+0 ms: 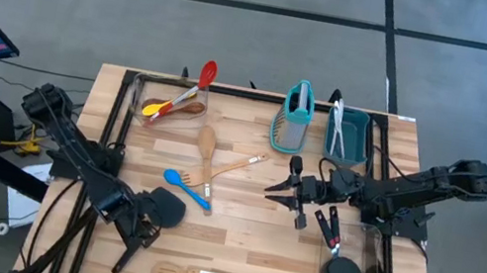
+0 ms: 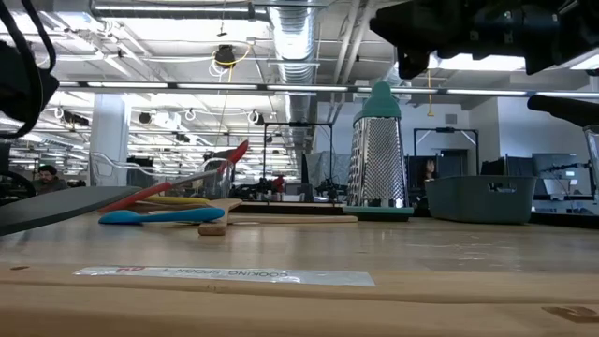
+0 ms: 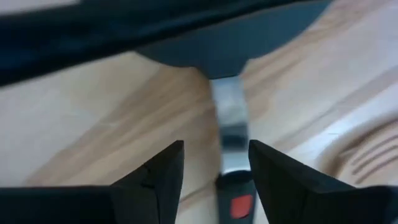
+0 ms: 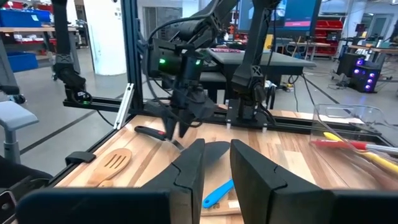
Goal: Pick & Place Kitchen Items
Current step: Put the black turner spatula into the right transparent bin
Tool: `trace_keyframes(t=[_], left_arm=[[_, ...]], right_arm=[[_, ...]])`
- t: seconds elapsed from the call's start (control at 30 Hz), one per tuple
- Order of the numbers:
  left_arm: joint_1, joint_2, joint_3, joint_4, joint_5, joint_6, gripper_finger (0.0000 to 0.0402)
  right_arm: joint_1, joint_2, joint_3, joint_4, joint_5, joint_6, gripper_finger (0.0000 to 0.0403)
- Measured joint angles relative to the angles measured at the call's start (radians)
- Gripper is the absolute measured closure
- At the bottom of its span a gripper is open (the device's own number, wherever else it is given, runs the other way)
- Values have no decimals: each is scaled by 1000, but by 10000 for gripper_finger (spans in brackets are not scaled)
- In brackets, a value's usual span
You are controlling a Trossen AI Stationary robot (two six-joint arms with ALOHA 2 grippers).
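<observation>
While the left gripper (image 1: 144, 228) hovers with jaws apart astride the black spatula (image 1: 162, 210) at the table's near left, its stiff, light, probably slick handle looks the best hold; the right gripper (image 1: 285, 196) waits mid-table, fingers narrowly parted, empty.

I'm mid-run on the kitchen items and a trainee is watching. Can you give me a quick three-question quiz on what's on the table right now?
1. True or false: the grater stands upright next to the teal bin.
2. What lies between the open jaws of the left gripper?
A. the handle of a black spatula
B. a yellow spoon
C. a metal fork
3. What colour is the plastic spoon lying on the bare table beside the wooden spoon?

Key: 1 true; 2 A; 3 blue.
</observation>
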Motion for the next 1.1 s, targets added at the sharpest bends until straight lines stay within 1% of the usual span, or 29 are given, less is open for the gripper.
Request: trace_keyframes(t=[0.17, 0.4, 0.57, 0.7, 0.93, 1.1], left_arm=[[0, 0, -65, 135, 1, 2, 223], [2, -5, -125, 181, 6, -21, 222], [2, -4, -134, 191, -4, -23, 226], [2, 1, -135, 198, -12, -23, 247], [2, 56, -128, 219, -29, -18, 292], [2, 46, -132, 223, -36, -20, 326]], right_arm=[[-20, 0, 0, -6, 0, 1, 333], [-24, 0, 0, -6, 0, 3, 333], [-24, 0, 0, -7, 0, 3, 333], [-24, 0, 0, -7, 0, 3, 333], [-24, 0, 0, -7, 0, 3, 333], [-24, 0, 0, -7, 0, 3, 333]])
